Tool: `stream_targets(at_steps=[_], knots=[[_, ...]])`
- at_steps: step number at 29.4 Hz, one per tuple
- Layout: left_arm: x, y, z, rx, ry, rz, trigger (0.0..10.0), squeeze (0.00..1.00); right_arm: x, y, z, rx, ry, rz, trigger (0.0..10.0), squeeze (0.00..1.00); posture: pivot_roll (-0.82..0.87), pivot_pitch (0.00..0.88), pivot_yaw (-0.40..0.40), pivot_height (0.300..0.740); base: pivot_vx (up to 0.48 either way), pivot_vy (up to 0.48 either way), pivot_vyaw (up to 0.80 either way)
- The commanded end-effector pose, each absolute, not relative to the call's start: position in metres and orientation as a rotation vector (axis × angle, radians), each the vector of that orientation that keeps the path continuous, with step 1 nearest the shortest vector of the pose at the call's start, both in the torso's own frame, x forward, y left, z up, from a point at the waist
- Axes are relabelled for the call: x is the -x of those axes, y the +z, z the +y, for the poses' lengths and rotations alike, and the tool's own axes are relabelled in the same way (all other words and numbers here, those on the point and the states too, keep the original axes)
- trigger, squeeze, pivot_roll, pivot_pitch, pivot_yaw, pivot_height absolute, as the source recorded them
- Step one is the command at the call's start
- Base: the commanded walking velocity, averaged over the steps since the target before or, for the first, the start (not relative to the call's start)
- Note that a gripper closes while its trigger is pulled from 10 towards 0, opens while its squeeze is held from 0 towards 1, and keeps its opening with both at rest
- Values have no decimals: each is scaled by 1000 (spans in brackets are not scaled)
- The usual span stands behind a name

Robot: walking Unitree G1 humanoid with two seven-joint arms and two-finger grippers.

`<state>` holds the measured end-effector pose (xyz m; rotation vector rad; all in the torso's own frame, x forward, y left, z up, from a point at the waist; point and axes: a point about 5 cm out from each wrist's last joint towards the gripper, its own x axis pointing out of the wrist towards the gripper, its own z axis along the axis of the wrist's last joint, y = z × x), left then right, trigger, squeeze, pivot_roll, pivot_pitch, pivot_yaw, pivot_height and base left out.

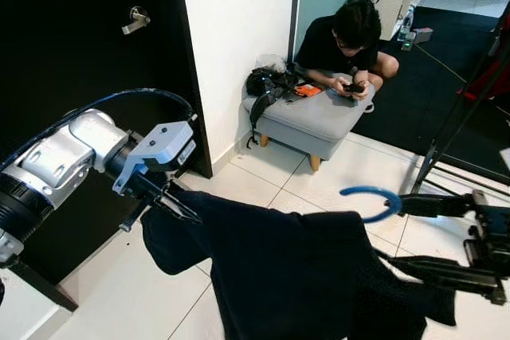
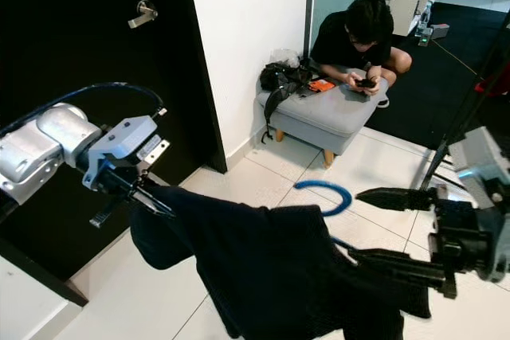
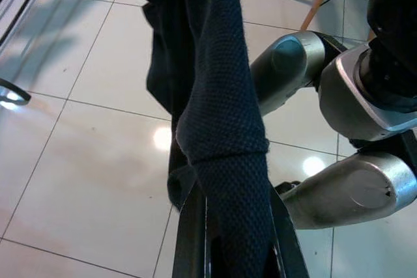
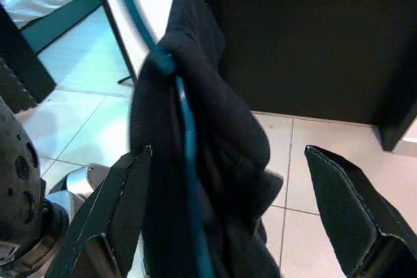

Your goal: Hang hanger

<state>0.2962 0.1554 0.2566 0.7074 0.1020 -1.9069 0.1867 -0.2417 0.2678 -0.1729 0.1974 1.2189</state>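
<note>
- A dark knitted garment [image 1: 295,276] hangs between my two arms, low over the white tiled floor [image 1: 263,181]; it is draped on a blue hanger [image 4: 189,154] whose hook [image 1: 370,197] curls up out of the cloth near my right side.
- My left gripper [image 1: 171,201] is pinched on one end of the garment; in the left wrist view the two fingers [image 3: 192,226] press together on a fold of the knit.
- My right gripper [image 2: 390,228] reaches in at the other end with its fingers spread wide; the upper finger [image 2: 394,197] points just past the hook, the lower one lies against the cloth; in the right wrist view the garment and the blue bar hang between the two fingers, nearer one of them than the other.
- Behind my left arm stands a black door [image 1: 88,53] with a metal handle [image 1: 137,19]; a white wall [image 1: 239,45] is beside it.
- Farther off, a grey footstool [image 1: 311,121] on wooden legs holds a black bag [image 1: 267,85] and an orange item; a person [image 1: 347,41] in black sits behind it, bent over a phone.
</note>
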Motion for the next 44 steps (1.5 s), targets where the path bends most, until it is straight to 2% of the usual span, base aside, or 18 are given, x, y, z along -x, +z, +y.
stream_targets(at_steps=[1,10,21,22,24,25,44], knots=[[-293,266,155,-698,-1917,59,10000,0,-189,266,-234,179,1241,180,10000,0,-10,25,56,740,0,0,0],[-294,270,145,-712,-1931,43,10000,0,-203,264,-208,156,1300,100,10000,0,-9,14,61,740,0,0,0],[-293,269,143,-712,-1936,46,10000,0,-205,259,-195,129,1343,99,10000,0,-11,15,62,740,0,0,0],[-292,270,142,-711,-1939,40,10000,0,-205,256,-194,135,1344,116,7843,0,-10,15,62,740,0,0,0],[-292,270,142,-711,-1939,40,10000,0,-205,256,-194,135,1344,116,7843,0,-10,15,62,740,0,0,0],[-292,271,141,-707,-1942,34,10000,0,-206,253,-192,142,1340,134,0,0,-9,16,63,740,0,0,0],[-293,273,137,-738,-1947,25,10000,0,-215,251,-195,174,1265,138,0,0,-10,20,66,740,0,0,0]])
